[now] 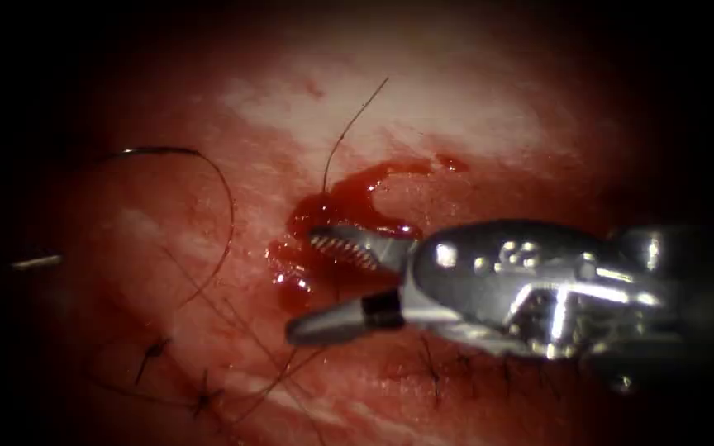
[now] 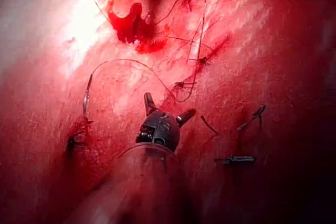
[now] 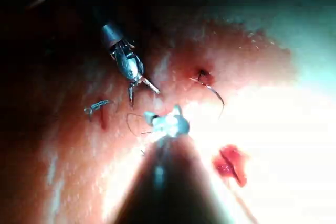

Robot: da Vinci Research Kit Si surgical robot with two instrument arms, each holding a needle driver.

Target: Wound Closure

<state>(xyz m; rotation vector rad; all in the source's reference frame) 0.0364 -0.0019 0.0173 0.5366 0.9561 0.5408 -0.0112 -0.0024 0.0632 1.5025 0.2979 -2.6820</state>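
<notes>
Right tool (image 1: 336, 285) nearest the lens, my jaws spread apart, holding nothing, over red fluid (image 1: 349, 202) on the tissue (image 1: 473, 116). My left tool (image 2: 164, 113) also gapes, empty. Needle (image 2: 85, 98) lies on the tissue left of it, thread (image 2: 136, 66) trailing.

no text, label, brand, number or sign can be read anywhere. the metal of the right tool (image 1: 349, 285) carries no readable marking, and the tissue (image 1: 473, 124) bears none either.
</notes>
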